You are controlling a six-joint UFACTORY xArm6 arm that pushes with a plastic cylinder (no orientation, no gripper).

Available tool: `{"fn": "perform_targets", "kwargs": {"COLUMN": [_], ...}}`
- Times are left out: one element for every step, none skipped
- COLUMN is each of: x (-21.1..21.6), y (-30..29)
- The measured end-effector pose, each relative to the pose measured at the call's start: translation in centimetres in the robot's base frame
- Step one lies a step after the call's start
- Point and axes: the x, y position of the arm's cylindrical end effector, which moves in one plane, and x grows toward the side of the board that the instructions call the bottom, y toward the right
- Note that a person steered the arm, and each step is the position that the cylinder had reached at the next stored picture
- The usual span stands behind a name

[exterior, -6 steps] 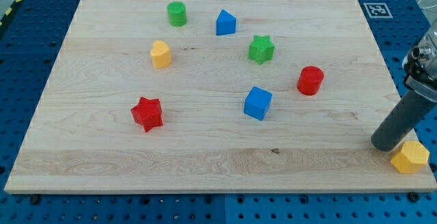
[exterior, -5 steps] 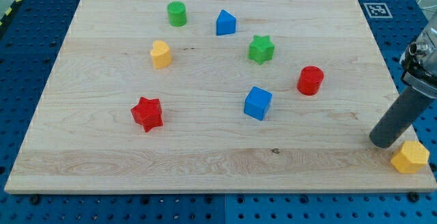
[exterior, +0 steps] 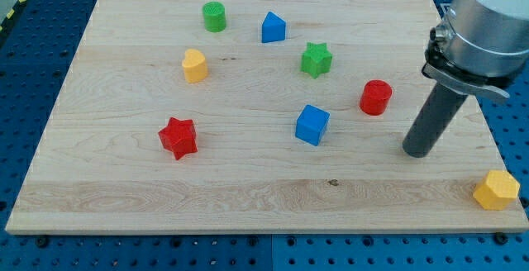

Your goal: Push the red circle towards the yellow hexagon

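My tip point(exterior: 417, 150), a bare rod with no gripper, rests on the tabletop point(exterior: 248, 197) near the red circle point(exterior: 375, 97), toward the view's lower right, with the yellow hexagon point(exterior: 496, 190) well apart at the bottom-right corner.

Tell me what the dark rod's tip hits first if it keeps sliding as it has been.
Heading toward the view's upper left, my tip most likely meets the red circular block first, at its lower edge, though it might just slip below it.

Red circle point(exterior: 375, 97), yellow hexagon point(exterior: 497, 190), green star point(exterior: 316, 59), blue cube point(exterior: 312, 125)
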Motion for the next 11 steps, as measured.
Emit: {"fn": "perform_targets", "kwargs": {"x": [-1.4, -1.5, -1.6, -2.0, -2.9, -3.7, -4.5, -5.2, -6.6, -8.0, -8.0], "y": [-1.0, -2.1, -3.3, -4.2, -4.8, -5.6, -6.4, -7.3, -7.8, -7.8, -7.8]}}
